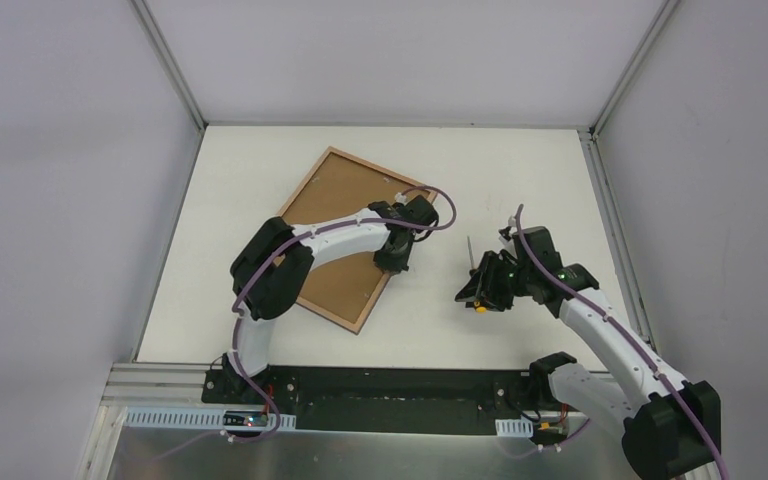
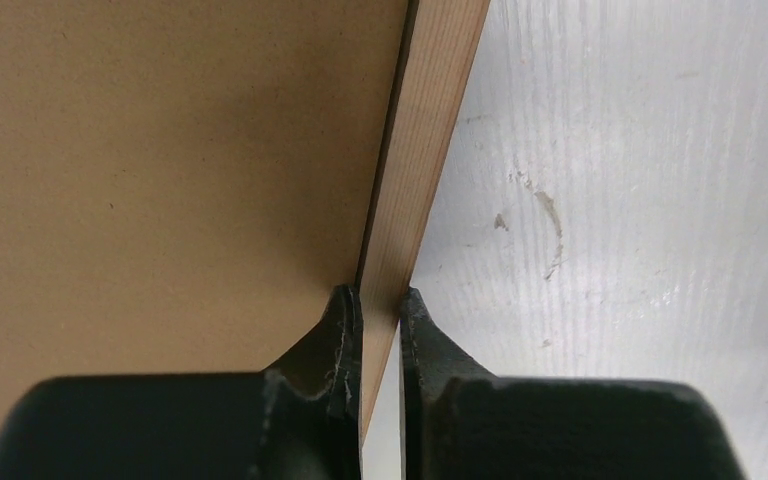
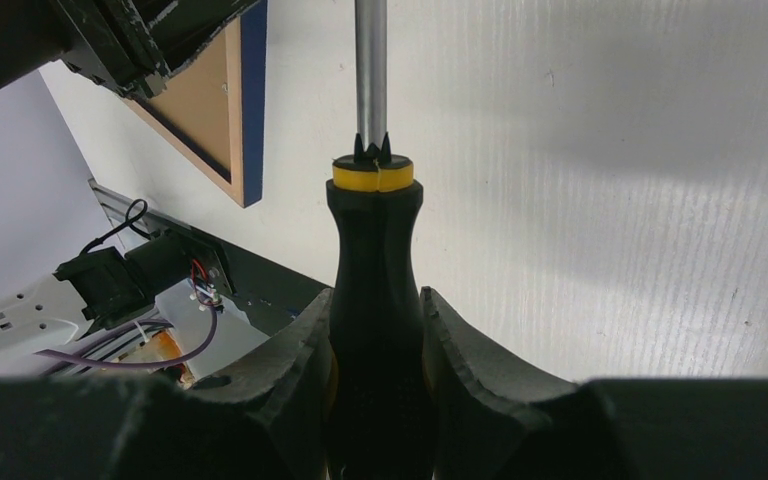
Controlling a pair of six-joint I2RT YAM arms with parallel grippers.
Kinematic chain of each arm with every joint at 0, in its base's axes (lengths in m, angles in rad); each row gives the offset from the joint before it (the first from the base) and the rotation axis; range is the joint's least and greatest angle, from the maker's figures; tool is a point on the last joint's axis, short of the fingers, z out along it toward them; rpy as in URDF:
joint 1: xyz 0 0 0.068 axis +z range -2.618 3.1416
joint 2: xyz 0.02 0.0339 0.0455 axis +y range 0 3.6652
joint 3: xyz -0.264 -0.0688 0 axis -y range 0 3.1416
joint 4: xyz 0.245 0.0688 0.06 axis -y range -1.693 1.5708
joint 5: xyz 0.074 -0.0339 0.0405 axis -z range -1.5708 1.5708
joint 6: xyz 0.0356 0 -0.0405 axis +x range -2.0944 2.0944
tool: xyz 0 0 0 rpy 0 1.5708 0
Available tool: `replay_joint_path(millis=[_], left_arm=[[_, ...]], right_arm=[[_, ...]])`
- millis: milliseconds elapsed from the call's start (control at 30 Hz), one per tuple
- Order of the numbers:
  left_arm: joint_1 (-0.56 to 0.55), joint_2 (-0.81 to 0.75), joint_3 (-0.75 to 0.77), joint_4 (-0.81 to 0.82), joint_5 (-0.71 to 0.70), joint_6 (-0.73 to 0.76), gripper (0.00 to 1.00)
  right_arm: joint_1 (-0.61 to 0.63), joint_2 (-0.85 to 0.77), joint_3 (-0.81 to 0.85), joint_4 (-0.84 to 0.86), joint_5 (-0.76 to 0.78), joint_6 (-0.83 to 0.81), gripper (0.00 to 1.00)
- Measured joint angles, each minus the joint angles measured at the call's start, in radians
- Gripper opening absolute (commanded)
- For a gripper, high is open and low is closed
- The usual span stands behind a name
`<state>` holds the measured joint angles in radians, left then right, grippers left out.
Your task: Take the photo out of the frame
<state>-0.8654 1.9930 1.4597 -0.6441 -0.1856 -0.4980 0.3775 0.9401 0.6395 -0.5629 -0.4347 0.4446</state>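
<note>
Now — left gripper [image 2: 381,300] pinches the rim of the frame [image 2: 430,150], back up; right gripper [image 3: 375,305], beside the frame, clamps a screwdriver [image 3: 372,225]. Next, likely: pry backing board [image 2: 160,150] free.

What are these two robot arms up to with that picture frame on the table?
They are working on a picture frame that lies face down on the white table, brown backing up. The left gripper pinches the wooden rim on the side nearest the other arm. The right gripper holds a screwdriver off to the side, clear of the frame. No photo is visible yet.
</note>
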Motion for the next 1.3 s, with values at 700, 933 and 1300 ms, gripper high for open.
replay_joint_path(millis=[700,933,1300], left_arm=[[0.173,0.231,0.369,-0.082,0.184,-0.479,0.32],[0.194,0.154,0.283,-0.043,0.274,-0.394,0.64],[0.432,-0.455,-0.146,0.011,0.313,-0.153,0.72]], right_arm=[[0.011,0.057,0.0,0.006,-0.011,-0.008,0.0],[0.054,0.117,0.001,0.015,-0.017,-0.029,0.0],[0.172,0.204,0.014,0.042,-0.019,-0.053,0.0]])
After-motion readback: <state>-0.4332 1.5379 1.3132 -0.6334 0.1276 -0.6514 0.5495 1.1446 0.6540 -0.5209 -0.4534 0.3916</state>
